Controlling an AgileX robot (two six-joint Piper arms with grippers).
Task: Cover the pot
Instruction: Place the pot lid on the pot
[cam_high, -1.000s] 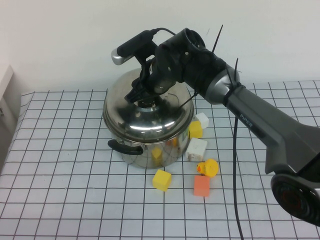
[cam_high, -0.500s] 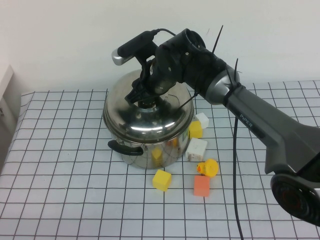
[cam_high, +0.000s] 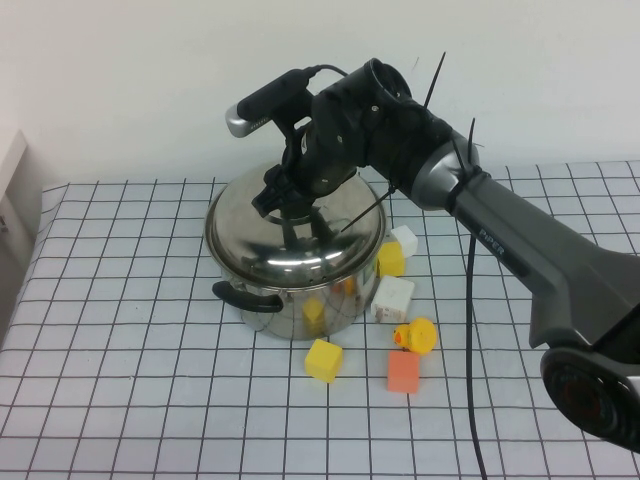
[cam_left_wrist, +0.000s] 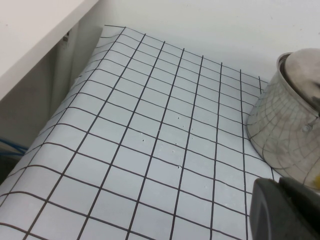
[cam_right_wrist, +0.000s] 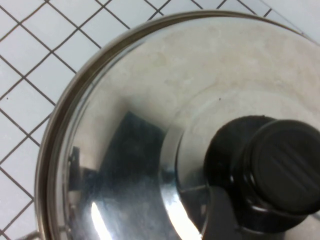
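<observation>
our right gripper (cam_high: 288, 198) hangs just above the lid (cam_high: 295, 232) seated on the pot (cam_high: 290, 300), jaws parted, nothing held. left gripper (cam_left_wrist: 285, 210): jaws unclear, pot beside it.

Right arm (cam_high: 520, 250) dark grey glossy shell, small white lettering, black cable alongside, silver-tipped black wrist camera (cam_high: 268, 100), black zip-tie tails, right gripper (cam_high: 285, 195) black, left gripper (cam_left_wrist: 282, 210) dark grey.

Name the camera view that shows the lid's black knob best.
The right wrist view: the knob sits at the lower right atop the lid. In the high view the right gripper hides it. The left wrist view shows mostly the gridded table, with part of the pot and the left gripper.
</observation>
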